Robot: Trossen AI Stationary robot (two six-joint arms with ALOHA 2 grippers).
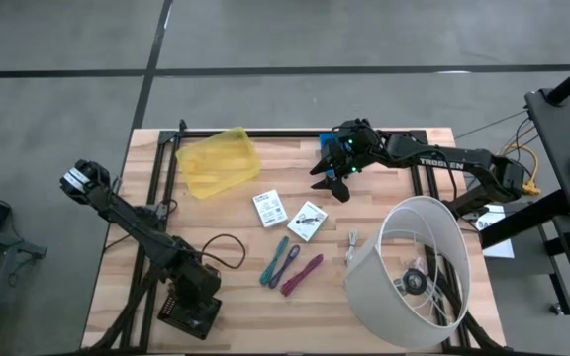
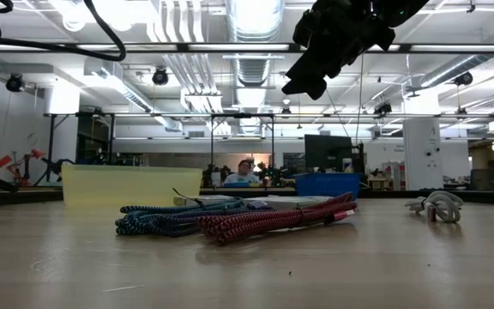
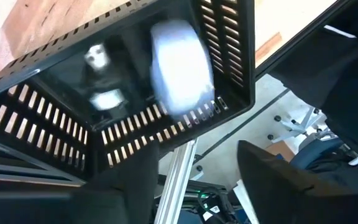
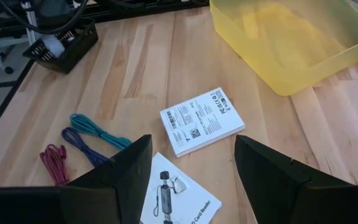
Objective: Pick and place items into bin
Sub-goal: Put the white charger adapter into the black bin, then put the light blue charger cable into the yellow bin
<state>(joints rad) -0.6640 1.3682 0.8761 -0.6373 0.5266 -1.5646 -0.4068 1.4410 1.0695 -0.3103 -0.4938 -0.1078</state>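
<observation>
My left gripper (image 1: 188, 295) is open above a black slatted bin (image 3: 229, 56) at the table's near left corner. Its fingers (image 3: 135, 186) stand wide apart with nothing between them. A blurred white item (image 3: 179, 65) shows inside the bin, beside another small white thing (image 3: 104, 98). My right gripper (image 4: 192, 143) hangs open above the table's far middle, over two white printed packets (image 4: 201, 119) (image 4: 176, 199) lying flat. Teal (image 1: 274, 260), purple (image 1: 288, 263) and magenta (image 1: 303, 274) braided cords lie side by side on the wood.
A yellow translucent tub (image 1: 218, 161) stands at the far left of the table. A big white lampshade (image 1: 419, 272) lies on its side at the near right, with a small grey-white coiled cable (image 1: 352, 245) beside it. A person shows far off in the room behind.
</observation>
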